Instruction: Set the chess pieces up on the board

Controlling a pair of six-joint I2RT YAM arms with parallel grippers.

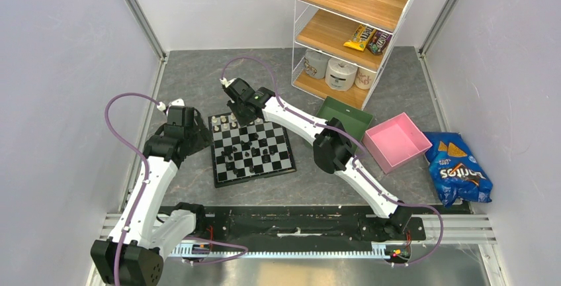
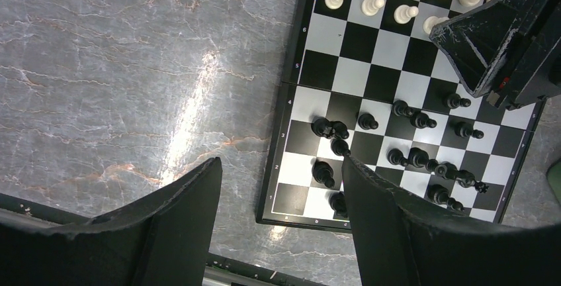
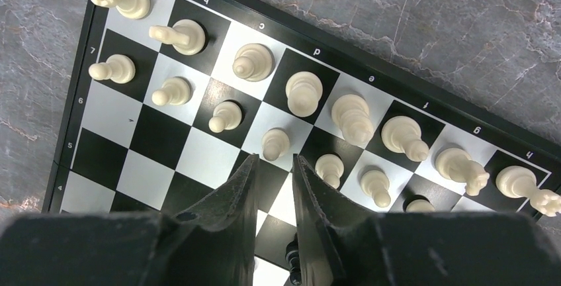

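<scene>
Beside board (image 2: 321,67), left gripper (image 2: 281,167) gapes; right gripper (image 3: 273,163), barely parted, empty, crowds white pawns (image 3: 274,143).

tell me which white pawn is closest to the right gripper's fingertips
The pawn just ahead of the gap between the right gripper's fingertips; the rest stand farther off to either side.

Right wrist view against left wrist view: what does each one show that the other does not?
Only the right wrist view shows the whole white back row and how narrowly the right gripper stands open, a white pawn just beyond its tips. Only the left wrist view shows the cluster of black pieces on rows one to four and the left gripper, wide open and empty. Both show the board, some white pieces, the right gripper and the table.
</scene>
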